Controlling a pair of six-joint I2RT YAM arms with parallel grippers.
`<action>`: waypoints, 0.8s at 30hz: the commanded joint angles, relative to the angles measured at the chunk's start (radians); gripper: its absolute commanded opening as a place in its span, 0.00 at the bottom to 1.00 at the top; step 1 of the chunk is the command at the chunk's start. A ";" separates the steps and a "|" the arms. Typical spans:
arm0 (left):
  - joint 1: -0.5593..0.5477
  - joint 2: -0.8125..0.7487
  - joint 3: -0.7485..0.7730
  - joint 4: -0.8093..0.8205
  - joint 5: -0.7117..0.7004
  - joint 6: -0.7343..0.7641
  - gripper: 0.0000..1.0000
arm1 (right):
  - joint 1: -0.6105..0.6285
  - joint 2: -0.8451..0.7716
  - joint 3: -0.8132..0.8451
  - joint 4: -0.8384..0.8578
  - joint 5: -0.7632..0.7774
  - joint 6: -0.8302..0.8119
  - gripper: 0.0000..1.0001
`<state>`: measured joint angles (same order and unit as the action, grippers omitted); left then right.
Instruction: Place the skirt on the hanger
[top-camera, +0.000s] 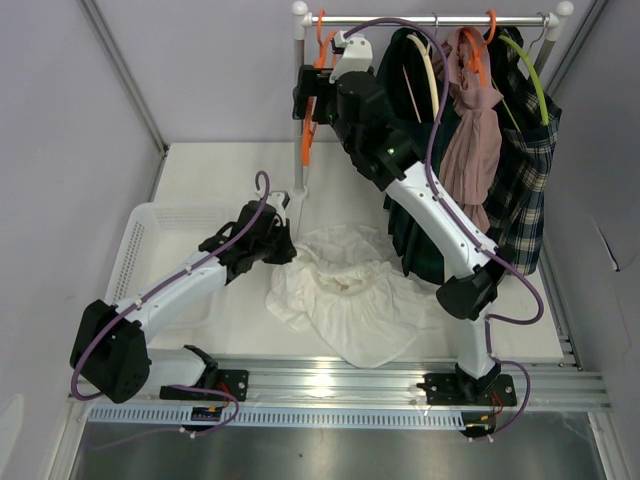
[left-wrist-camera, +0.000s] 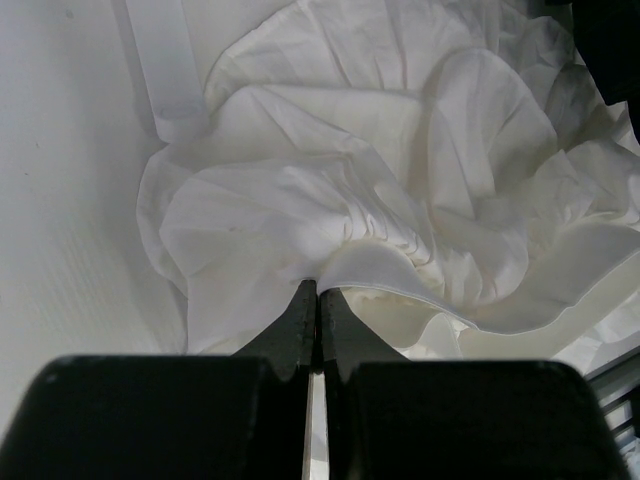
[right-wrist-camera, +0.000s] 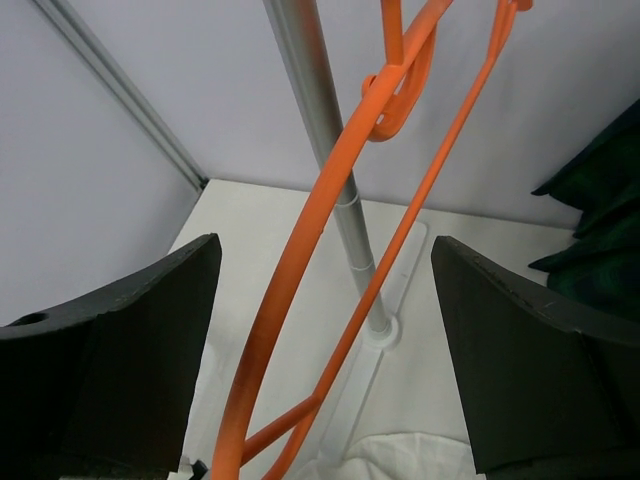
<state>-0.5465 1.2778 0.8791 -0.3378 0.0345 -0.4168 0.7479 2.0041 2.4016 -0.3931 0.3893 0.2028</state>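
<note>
Rack's left end: orange hanger (right-wrist-camera: 270, 320) and steel pole (right-wrist-camera: 305, 50) stand between the right gripper's (right-wrist-camera: 325, 250) spread fingers.
Rail, rightward: hung garments (top-camera: 470, 150) crowd it.
Centre: heaped white skirt (top-camera: 350, 300) covers part of the table (top-camera: 220, 170).
Left: basket (top-camera: 135, 225); open surface behind it.

pale walls (top-camera: 60, 100) enclose a white tabletop (top-camera: 220, 165) with a metal front rail (top-camera: 350, 376).

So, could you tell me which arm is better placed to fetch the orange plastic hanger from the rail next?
Right, I'd say. The right pincer stands open around the orange plastic hanger on the metal rail, while the left pincer is down at the table, shut on the white ruffled skirt.
</note>
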 joint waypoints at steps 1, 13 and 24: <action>0.008 -0.008 0.012 0.034 0.025 0.019 0.04 | 0.007 0.001 0.045 -0.003 0.079 -0.054 0.89; 0.008 -0.011 0.004 0.040 0.025 0.019 0.04 | 0.013 -0.019 0.028 -0.027 0.108 -0.114 0.62; 0.008 -0.017 0.004 0.039 0.027 0.021 0.04 | -0.002 -0.025 0.030 -0.047 0.114 -0.143 0.54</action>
<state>-0.5465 1.2778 0.8791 -0.3367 0.0387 -0.4160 0.7506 2.0041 2.4042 -0.4438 0.4896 0.0837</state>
